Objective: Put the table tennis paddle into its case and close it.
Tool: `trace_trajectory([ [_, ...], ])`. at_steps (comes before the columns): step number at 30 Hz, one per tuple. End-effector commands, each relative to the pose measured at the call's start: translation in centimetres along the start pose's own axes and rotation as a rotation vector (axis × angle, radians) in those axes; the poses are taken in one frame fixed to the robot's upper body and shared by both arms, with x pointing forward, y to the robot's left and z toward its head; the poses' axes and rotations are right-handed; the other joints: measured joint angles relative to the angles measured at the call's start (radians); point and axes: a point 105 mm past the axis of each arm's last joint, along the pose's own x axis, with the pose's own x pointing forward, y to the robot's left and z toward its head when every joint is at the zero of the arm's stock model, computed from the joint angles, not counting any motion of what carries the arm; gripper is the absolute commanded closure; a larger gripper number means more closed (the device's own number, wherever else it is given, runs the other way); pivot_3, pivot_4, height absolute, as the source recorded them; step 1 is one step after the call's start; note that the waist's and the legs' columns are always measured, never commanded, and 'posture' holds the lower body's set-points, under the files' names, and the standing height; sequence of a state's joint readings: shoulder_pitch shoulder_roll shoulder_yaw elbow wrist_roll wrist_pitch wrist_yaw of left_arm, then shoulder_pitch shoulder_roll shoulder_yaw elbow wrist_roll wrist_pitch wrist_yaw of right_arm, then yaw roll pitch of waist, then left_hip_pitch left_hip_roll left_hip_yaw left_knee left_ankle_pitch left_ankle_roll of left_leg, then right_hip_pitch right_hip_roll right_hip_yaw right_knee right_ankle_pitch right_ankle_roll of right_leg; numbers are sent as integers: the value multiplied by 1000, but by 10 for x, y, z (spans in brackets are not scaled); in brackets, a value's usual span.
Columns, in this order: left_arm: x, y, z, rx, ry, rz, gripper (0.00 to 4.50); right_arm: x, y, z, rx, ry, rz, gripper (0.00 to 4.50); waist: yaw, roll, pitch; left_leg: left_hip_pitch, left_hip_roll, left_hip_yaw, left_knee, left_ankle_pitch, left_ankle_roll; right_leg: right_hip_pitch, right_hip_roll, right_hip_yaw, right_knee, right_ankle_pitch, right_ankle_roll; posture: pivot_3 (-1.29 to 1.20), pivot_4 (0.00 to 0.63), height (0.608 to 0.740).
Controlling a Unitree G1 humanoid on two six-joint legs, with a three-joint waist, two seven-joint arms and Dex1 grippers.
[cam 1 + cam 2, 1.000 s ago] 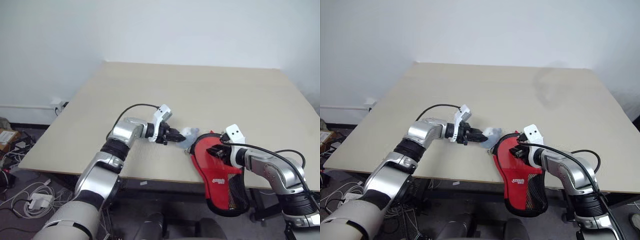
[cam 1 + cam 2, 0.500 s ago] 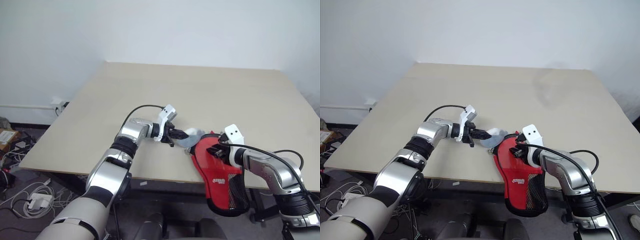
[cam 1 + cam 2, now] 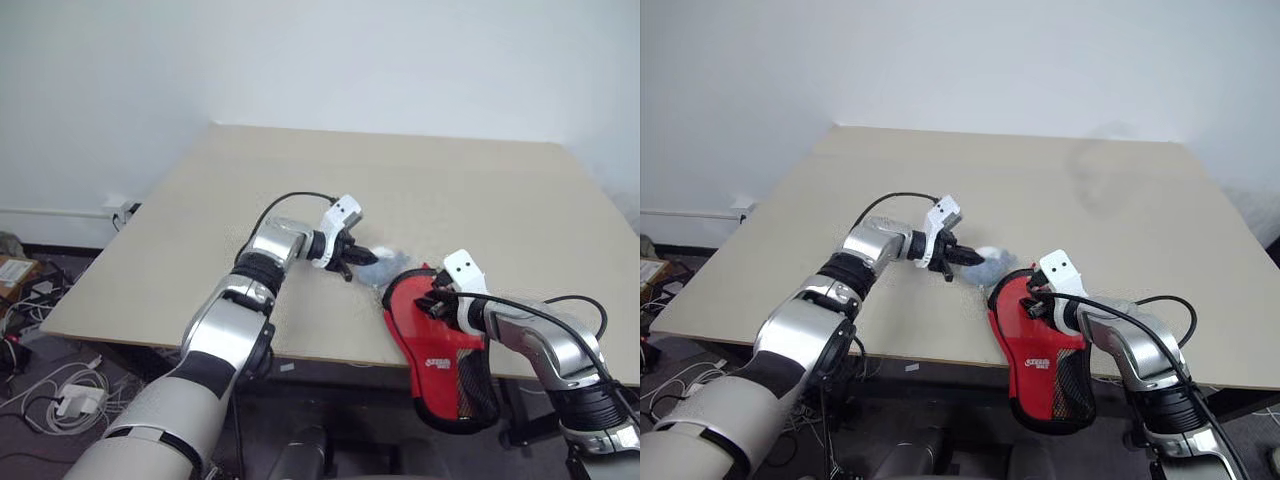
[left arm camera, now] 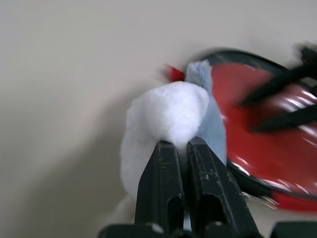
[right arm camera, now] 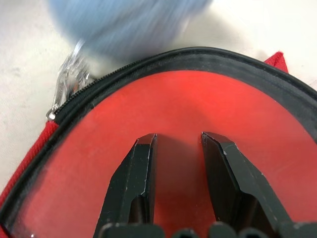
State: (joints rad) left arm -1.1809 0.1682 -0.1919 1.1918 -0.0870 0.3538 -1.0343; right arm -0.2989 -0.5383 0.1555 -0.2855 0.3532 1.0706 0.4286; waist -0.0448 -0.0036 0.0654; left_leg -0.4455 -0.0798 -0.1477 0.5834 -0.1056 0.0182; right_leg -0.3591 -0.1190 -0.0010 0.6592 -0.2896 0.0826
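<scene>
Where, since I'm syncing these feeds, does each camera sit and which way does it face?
Left eye: on the head, looking forward and down at the table; both arms show.
Right eye: beside it, same scene.
Left wrist: along the left claw, shut on the pom-pom.
Right wrist: along the right claw, open over the case.
Both wrist views share pom-pom and case.

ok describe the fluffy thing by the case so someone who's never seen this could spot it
On the beige table, find the red, black-edged case hanging over the near edge. Just beyond its rounded end, the left gripper is shut on the fluffy pompom. It is the one soft white and pale blue thing, attached at the case's zip pull.
</scene>
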Motion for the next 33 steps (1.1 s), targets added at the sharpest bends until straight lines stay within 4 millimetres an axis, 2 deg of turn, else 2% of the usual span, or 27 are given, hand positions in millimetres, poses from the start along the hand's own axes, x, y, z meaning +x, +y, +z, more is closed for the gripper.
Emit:
trace_trajectory([
  [1,-12,14,45,70,-119,129,4491,3,8,-38,44,158,16,2990,0,0,0,0,0,0,0,0,0,0,0,0,0,0,0,0,0,740],
  [3,-14,17,51,75,-143,161,4491,2,11,-40,47,163,20,2990,0,-1,0,0,0,0,0,0,0,0,0,-1,0,0,0,0,0,740],
  [6,-8,17,64,63,-183,223,4491,1,16,-42,63,161,20,2990,0,-2,0,0,0,-1,0,0,0,1,0,-2,0,0,0,0,0,740],
  [11,8,13,74,66,-214,309,4491,-3,20,-46,76,161,11,2990,0,-2,0,0,0,-1,1,0,0,2,-1,-3,0,0,1,0,0,740],
  [20,35,-4,91,102,-248,419,4491,-10,39,-47,84,140,40,2990,-1,-3,0,0,-4,-2,1,0,0,2,-1,-4,0,-1,1,0,0,740],
  [33,73,-50,110,107,-354,372,4491,-11,55,-57,127,159,24,2990,-1,-3,0,0,-5,-2,1,0,0,2,-2,-4,1,-1,1,0,0,740],
])
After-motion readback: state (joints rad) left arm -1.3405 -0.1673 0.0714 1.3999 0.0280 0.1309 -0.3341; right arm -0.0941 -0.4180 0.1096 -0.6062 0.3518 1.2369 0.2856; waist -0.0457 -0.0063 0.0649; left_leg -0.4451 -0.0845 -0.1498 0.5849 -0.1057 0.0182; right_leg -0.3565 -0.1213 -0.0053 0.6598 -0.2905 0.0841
